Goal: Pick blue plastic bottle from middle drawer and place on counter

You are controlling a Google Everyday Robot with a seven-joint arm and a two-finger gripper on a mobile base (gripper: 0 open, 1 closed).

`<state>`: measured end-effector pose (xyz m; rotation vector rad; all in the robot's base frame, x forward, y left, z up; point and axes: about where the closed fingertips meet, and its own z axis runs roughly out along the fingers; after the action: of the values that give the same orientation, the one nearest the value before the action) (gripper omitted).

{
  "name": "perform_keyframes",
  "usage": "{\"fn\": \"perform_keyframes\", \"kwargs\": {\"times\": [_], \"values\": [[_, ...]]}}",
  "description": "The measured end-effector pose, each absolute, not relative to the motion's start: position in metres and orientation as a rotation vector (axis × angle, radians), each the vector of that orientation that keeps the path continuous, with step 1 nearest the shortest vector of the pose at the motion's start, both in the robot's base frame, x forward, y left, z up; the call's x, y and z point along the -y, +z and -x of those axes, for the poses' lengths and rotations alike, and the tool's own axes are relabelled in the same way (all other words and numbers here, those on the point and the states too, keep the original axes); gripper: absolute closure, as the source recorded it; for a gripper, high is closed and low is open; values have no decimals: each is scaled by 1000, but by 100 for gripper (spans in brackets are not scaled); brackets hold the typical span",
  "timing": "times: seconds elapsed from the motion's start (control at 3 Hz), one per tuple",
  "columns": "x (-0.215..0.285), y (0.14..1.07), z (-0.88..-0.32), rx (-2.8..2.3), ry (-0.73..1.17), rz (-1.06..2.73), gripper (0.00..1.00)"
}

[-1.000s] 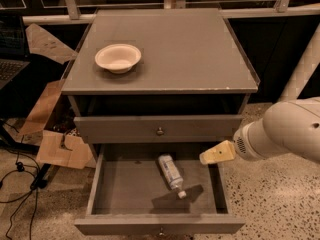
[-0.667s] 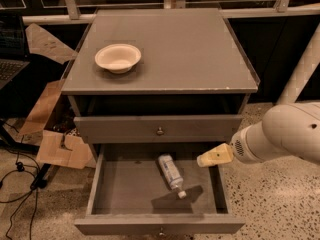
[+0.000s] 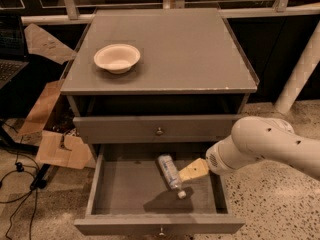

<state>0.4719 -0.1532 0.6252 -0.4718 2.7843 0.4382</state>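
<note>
The blue plastic bottle (image 3: pixel 169 171) lies on its side on the grey floor of the open middle drawer (image 3: pixel 122 190), white cap towards the drawer's front. My gripper (image 3: pixel 193 170) reaches in from the right on a white arm and hovers above the drawer, just right of the bottle. It holds nothing that I can see. The counter (image 3: pixel 185 49) is the flat grey top of the cabinet above.
A shallow cream bowl (image 3: pixel 117 57) sits on the left part of the counter. A closed drawer front with a brass knob (image 3: pixel 159 131) is above the open drawer. Cardboard pieces (image 3: pixel 62 149) and cables lie on the floor to the left. A white post (image 3: pixel 300 74) stands at right.
My gripper has moved left and down, closer to the bottle. The bottle and bowl have not moved.
</note>
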Motion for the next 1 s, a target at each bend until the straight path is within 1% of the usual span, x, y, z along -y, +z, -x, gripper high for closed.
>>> {"fn": "perform_keyframes", "kwargs": {"times": [0.33, 0.67, 1.0], "values": [[131, 585, -470, -2815, 470, 472, 0], [117, 560, -471, -2794, 457, 377, 0], [114, 562, -479, -2762, 470, 321, 0]]}}
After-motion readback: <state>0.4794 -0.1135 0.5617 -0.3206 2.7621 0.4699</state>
